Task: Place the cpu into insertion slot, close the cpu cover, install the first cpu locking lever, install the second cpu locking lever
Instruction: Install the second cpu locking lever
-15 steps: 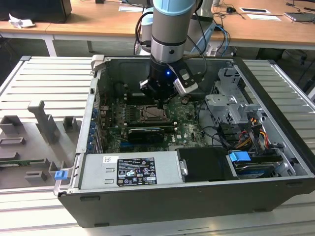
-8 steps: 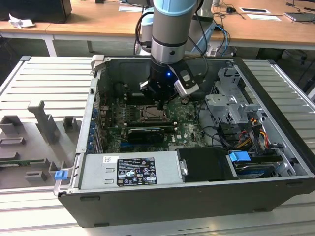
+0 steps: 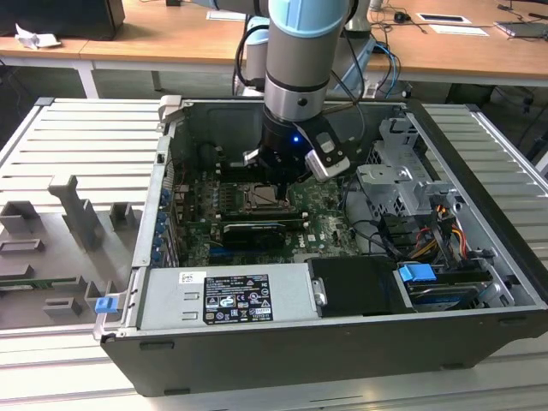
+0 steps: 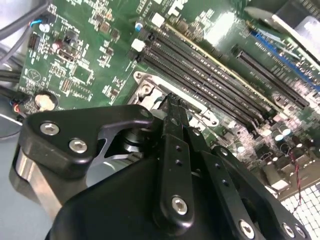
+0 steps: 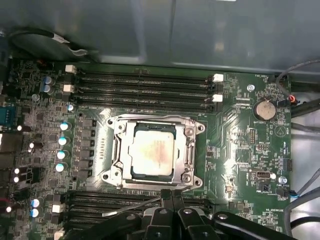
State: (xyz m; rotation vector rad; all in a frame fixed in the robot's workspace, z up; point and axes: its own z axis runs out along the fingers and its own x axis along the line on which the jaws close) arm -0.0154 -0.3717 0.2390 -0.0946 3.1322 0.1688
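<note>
The arm [image 3: 295,51] stands near vertical inside the open computer case [image 3: 479,223], wrist down over the green board [image 5: 240,165], with the hand [image 5: 171,196] at the socket's edge beside the memory slots [image 5: 145,82]. The cpu [image 5: 152,150] lies in the insertion slot [image 5: 116,134] with the cpu cover [image 5: 189,145] down around it. The fingers [image 4: 175,117] are drawn together, holding nothing; judged, the lever step needs a low, steady sideways press kept off the chip face.

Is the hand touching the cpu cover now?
Cannot tell. In the first wrist view the hand ends right at the edge of the cpu cover, beside the cpu, but neither contact nor a gap is plain.
</note>
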